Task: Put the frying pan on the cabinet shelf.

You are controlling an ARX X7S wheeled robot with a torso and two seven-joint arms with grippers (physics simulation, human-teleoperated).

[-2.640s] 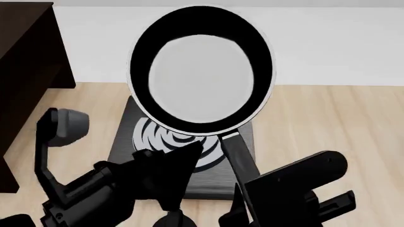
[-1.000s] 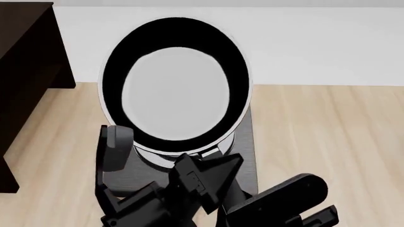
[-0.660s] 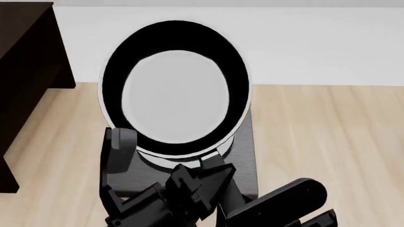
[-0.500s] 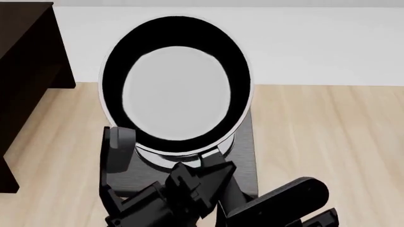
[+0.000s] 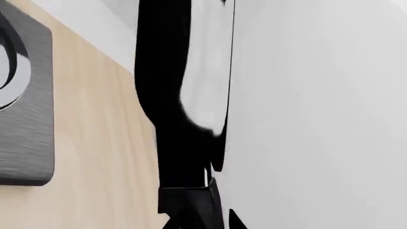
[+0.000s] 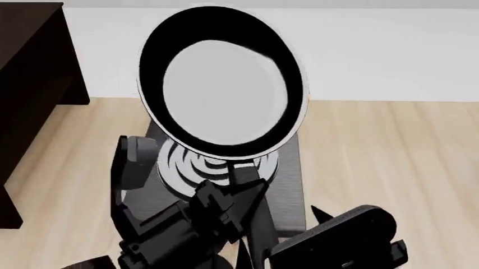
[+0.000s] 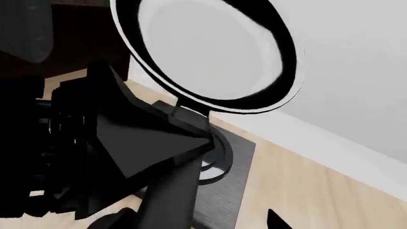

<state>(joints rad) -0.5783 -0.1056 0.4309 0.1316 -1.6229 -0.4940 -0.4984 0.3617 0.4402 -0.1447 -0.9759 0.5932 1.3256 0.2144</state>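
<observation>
Dark cabinet (image 6: 30, 84) shows beside frying pan (image 6: 223, 84).

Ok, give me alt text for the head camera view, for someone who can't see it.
A frying pan, tilted to show its pale inside, is held up by its handle above a square black hob on a pale wooden tabletop. The left gripper grips the handle; a dark cabinet stands at left.

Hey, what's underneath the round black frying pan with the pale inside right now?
Below the lifted frying pan sits a square black hob on the pale wooden tabletop. Only some silver rings show; the pan and arms cover the rest.
</observation>
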